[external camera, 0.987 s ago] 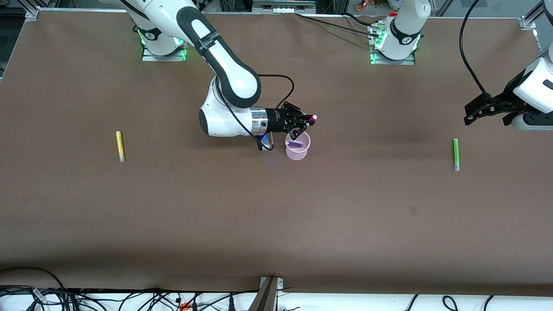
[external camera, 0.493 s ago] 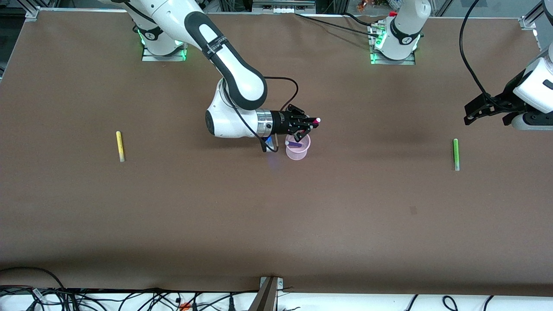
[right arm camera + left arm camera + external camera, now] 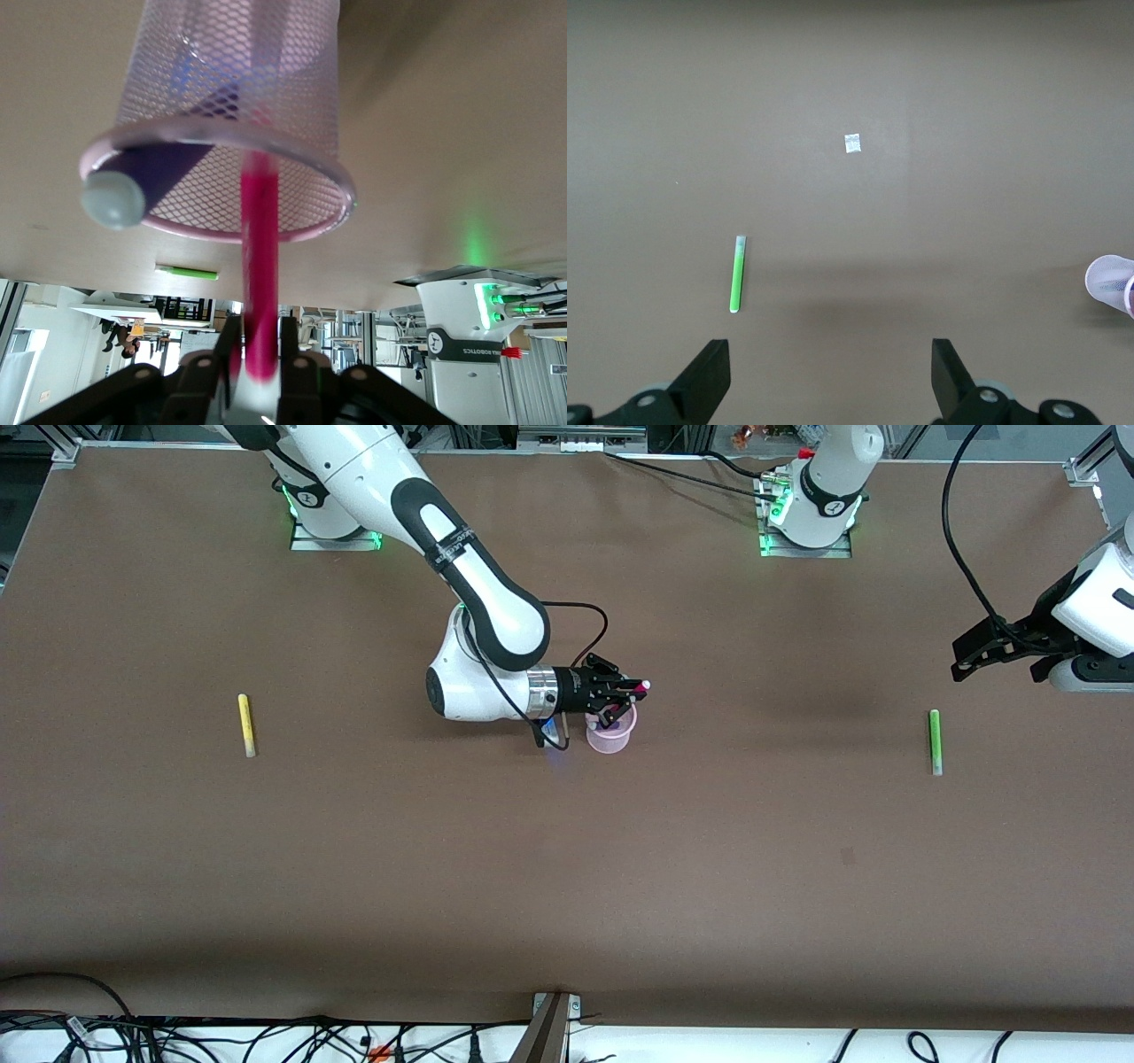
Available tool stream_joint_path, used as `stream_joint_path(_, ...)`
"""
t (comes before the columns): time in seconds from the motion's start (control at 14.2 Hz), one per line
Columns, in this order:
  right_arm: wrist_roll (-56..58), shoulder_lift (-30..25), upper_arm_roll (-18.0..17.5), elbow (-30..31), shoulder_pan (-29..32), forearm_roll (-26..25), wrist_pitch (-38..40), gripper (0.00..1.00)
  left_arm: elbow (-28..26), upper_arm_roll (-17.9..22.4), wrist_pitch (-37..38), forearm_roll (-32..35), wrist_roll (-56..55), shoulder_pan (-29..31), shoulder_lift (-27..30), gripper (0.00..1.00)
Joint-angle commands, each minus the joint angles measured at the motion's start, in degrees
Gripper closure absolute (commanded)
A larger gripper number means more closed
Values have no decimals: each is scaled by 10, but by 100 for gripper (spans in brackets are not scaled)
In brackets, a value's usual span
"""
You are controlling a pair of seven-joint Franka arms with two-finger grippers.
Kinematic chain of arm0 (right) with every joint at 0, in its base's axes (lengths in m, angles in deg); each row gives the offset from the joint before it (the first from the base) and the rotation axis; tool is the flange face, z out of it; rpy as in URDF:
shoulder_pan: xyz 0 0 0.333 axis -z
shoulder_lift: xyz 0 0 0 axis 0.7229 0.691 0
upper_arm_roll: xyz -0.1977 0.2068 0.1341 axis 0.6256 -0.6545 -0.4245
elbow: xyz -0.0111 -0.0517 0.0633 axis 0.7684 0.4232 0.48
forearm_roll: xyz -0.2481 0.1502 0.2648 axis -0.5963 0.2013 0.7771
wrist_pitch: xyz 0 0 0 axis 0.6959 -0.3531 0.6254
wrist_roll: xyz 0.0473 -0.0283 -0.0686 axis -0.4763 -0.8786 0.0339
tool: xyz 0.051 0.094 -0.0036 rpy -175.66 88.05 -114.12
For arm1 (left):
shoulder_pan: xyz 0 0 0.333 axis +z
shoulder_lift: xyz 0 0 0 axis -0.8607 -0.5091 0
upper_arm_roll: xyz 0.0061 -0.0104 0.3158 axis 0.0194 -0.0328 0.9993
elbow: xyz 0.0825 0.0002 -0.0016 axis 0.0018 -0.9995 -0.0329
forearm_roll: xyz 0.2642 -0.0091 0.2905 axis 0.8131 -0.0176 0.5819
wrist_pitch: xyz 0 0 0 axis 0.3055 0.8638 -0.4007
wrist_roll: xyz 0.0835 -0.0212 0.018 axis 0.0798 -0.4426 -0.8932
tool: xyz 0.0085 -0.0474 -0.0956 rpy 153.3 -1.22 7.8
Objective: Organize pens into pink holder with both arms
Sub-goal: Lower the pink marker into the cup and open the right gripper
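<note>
The pink holder [image 3: 611, 741] stands mid-table, its mesh wall and rim [image 3: 330, 181] filling the right wrist view. A purple-blue pen [image 3: 164, 168] leans inside it, pale end over the rim. My right gripper [image 3: 631, 691] hangs just over the holder, fingers close on both sides of the magenta-pink pen [image 3: 260, 266], whose lower end dips inside the rim. The right gripper [image 3: 260, 326] holds it near its white end. The yellow pen [image 3: 245, 724] lies toward the right arm's end. The green pen [image 3: 934, 741] lies toward the left arm's end, under my open, empty, waiting left gripper [image 3: 997, 671]. The left wrist view shows that pen [image 3: 737, 274] off to one side of the left gripper [image 3: 830, 354].
A small white scrap [image 3: 852, 142] lies on the brown table [image 3: 567, 886]. Cables [image 3: 266, 1041] run along the edge nearest the front camera. The two arm bases [image 3: 806, 514] stand at the farthest edge. The holder's rim [image 3: 1109, 279] shows at the border of the left wrist view.
My right gripper has come down over the holder with the magenta-pink pen, now covering part of the rim. The left arm and the pens on the table have not moved.
</note>
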Motion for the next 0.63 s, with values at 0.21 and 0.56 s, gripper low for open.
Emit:
stream_joint_path(0.21,-3,-29,18,-25,-4,-84,-8,0,0,-6,6,-12,0,8,3,0)
stream_joint_path(0.56,0,-110,86,-10,-3,-209,36,0,0,-6,6,-12,0,8,3,0)
